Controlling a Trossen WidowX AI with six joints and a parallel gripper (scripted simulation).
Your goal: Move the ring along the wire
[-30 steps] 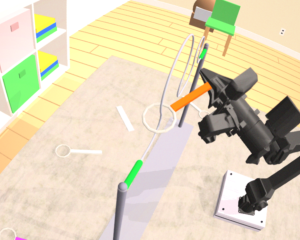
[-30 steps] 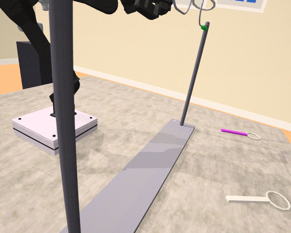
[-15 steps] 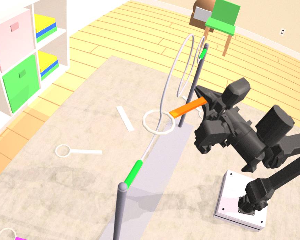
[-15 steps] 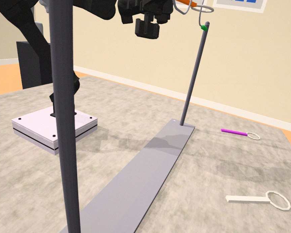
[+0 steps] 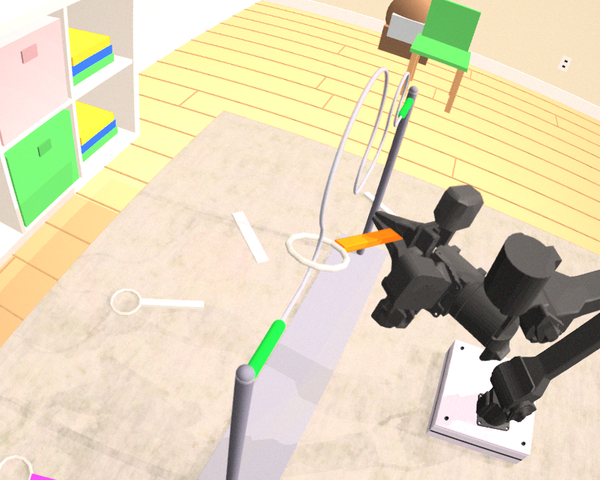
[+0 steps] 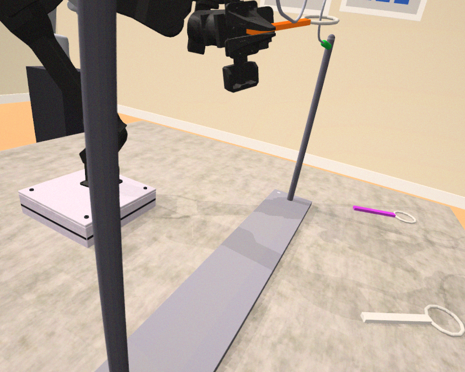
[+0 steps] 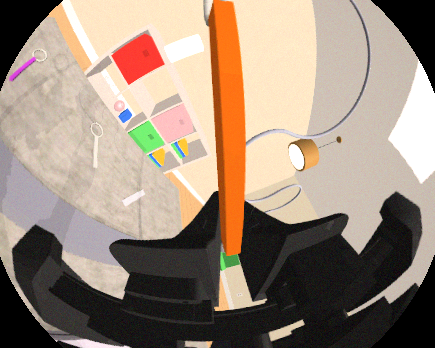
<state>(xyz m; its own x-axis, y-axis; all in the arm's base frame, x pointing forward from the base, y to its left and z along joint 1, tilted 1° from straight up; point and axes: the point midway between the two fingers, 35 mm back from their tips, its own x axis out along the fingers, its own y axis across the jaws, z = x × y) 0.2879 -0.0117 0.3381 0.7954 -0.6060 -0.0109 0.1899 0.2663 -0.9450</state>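
The ring (image 5: 288, 247) (image 6: 336, 20) surrounds the thin grey wire (image 5: 341, 144) (image 7: 369, 55), on the rising stretch above the near green part (image 5: 267, 348) (image 6: 326, 44). It lies nearly level; whether it touches the wire I cannot tell. Its orange handle (image 5: 368, 239) (image 6: 293, 25) (image 7: 230, 125) points toward the arm. My gripper (image 5: 394, 235) (image 6: 273, 31) (image 7: 221, 195) is shut on the handle's outer end, to the side of the wire. The other green part (image 5: 406, 107) is at the far post (image 5: 390, 165). In the wrist view the ring is mostly out of frame.
The near post (image 5: 236, 423) (image 6: 310, 116) stands at the lower green part. The wire loops high between the posts, above the grey base strip (image 5: 310, 330) (image 6: 208, 280). A white ring tool (image 5: 171, 303) (image 6: 397, 317) and a magenta-handled one (image 6: 373, 210) lie on the table.
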